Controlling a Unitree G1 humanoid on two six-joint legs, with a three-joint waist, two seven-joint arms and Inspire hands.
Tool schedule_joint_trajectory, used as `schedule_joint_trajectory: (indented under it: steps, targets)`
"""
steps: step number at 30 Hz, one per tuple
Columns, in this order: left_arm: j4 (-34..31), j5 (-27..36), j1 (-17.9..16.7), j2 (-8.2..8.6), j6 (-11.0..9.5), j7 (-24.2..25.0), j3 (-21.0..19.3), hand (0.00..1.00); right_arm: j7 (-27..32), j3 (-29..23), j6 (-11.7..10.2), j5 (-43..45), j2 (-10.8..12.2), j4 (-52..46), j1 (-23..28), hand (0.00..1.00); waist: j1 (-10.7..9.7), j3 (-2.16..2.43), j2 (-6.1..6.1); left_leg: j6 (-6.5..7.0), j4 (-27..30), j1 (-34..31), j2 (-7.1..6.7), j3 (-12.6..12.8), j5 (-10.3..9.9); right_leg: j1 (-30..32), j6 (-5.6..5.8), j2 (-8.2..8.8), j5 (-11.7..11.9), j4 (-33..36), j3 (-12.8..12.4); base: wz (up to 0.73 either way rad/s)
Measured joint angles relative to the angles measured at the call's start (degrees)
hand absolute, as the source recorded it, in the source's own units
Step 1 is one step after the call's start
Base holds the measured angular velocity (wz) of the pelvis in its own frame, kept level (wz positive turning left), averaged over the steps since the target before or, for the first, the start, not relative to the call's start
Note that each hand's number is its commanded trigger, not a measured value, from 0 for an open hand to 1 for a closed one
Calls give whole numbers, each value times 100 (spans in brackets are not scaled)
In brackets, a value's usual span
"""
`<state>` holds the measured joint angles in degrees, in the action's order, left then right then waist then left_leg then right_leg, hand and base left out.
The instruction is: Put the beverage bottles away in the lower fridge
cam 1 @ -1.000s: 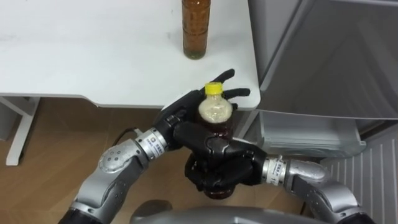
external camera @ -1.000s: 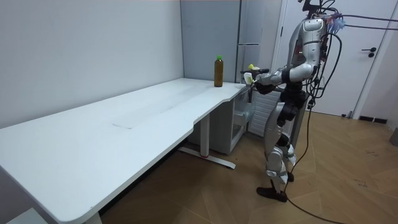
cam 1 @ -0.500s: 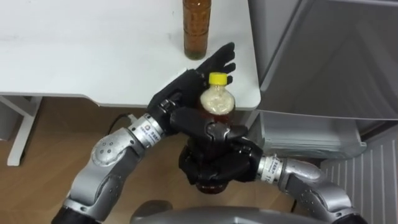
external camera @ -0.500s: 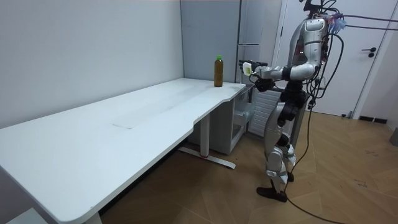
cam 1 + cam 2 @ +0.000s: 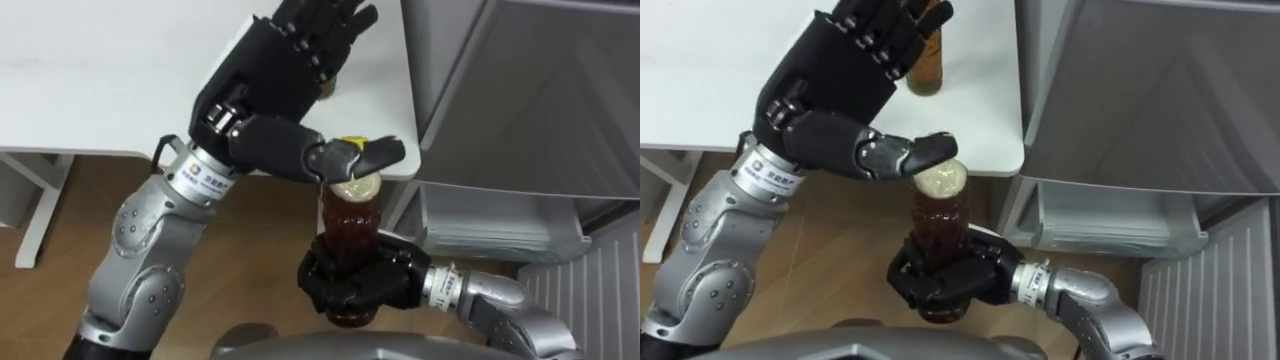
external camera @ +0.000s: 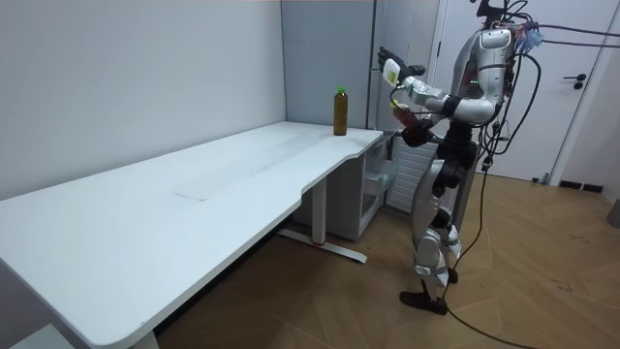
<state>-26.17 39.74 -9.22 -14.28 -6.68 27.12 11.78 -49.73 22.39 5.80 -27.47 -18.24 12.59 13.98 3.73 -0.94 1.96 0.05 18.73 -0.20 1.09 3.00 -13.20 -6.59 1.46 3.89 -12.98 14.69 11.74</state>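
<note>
Off the white table edge [image 5: 395,100], right robot hand [image 5: 352,287] grips a bottle [image 5: 350,215]; left robot hand [image 5: 270,75] splayed above.

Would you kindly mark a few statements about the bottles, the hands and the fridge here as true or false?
1. The right hand is curled round a dark drink bottle. True.
2. The left hand grips that bottle too. False: its fingers are straight, its thumb over the bottle's top.
3. A second bottle stands on the white table. True.
4. The dark drink bottle is inside the fridge. False: it is held outside, near the table's corner.
</note>
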Motion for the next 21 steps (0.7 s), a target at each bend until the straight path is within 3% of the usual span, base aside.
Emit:
schedule_joint_trajectory:
  steps: [4,8,13,17,21]
  targets:
    - [-226,-1,1,68,-142,-307,-359,0,-15,-266,0,157,-1,-7,133,100,121,9,-53,0,17,11,-12,-44,0,-69,1,1,1,-56,60,7]
    - [-400,2,-4,39,-147,-583,-995,0,-32,-626,0,160,-5,-6,402,100,336,29,-101,-3,-42,132,-12,-57,0,-180,1,-1,1,-95,85,0]
    - [-626,-137,-75,63,-390,-1124,-1879,0,-39,-1102,-27,354,96,-4,663,100,485,33,-152,-16,-157,292,-30,-57,13,-298,12,8,-6,-120,96,0]
    - [-659,-236,-242,140,-669,-1658,-2909,0,-42,-1645,-227,423,163,50,1007,100,587,40,-196,-19,-195,370,-63,-66,15,-446,12,17,-6,-213,144,5]
    - [-635,-345,-656,208,-885,-2456,-3879,0,-34,-2075,-227,568,210,41,1366,100,728,28,-230,-19,-246,475,-66,-133,14,-488,16,25,-8,-218,273,2]
